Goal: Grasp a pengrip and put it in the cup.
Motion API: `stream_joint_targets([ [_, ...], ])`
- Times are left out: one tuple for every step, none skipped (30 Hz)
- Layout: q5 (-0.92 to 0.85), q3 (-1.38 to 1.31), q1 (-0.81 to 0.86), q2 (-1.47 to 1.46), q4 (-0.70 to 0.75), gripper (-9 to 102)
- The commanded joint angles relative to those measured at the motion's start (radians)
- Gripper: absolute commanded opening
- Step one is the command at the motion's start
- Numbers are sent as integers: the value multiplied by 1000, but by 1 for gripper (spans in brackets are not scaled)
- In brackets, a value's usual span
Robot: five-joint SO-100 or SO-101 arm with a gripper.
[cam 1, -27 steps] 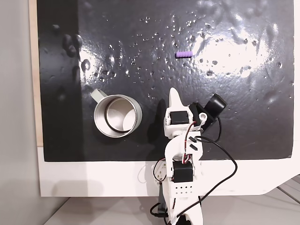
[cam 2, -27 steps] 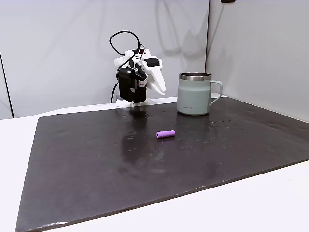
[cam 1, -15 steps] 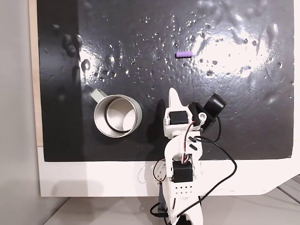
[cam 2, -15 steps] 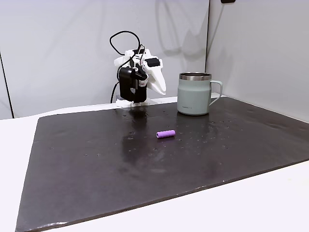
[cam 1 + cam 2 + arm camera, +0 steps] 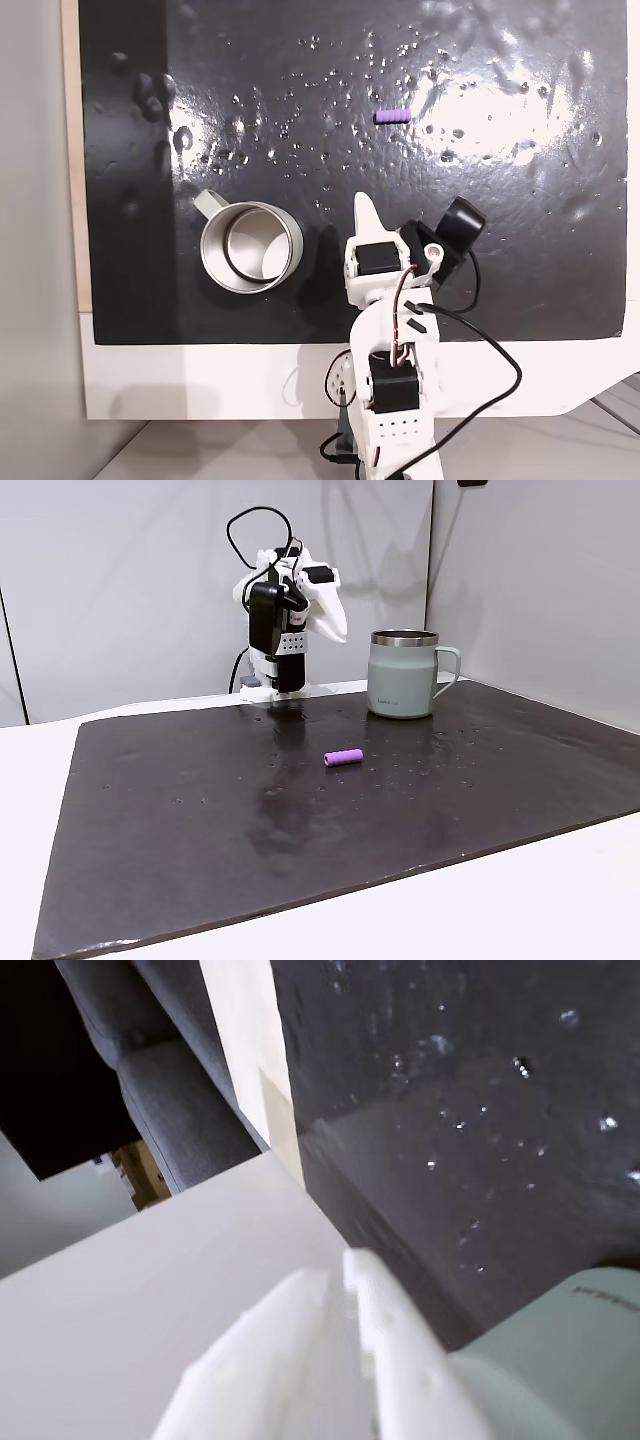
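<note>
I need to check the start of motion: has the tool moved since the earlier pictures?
Yes. In a fixed view the tool now sits higher against the cup, above its rim level. The pengrip lies untouched on the mat.

I can read nothing anywhere. The cup (image 5: 402, 674) carries a small dark mark low on its wall in a fixed view, too small for me to read. In my wrist view the same cup (image 5: 560, 1360), just right of my gripper (image 5: 335, 1272), shows a faint grey line of print near its upper edge, blurred past reading.
</note>
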Motion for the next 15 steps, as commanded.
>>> stream_joint_targets([
  [-8, -318, -2, -232, 81, 0],
  [-8, -387, 3, -302, 114, 0],
  [-5, -453, 3, -367, 138, 0],
  [3, -511, 3, -426, 160, 0],
  [2, -572, 3, -486, 189, 0],
  [0, -630, 3, -543, 219, 0],
  [2, -689, 6, -597, 255, 2],
  [5, -742, 14, -649, 288, 6],
  [6, -795, 20, -696, 319, 9],
  [8, -844, 31, -741, 347, 11],
  [8, -888, 40, -782, 371, 13],
  [-3, -931, 49, -824, 396, 16],
  [-9, -973, 63, -864, 416, 17],
  [-17, -1015, 72, -904, 437, 20],
  [-29, -1060, 83, -948, 460, 23],
])
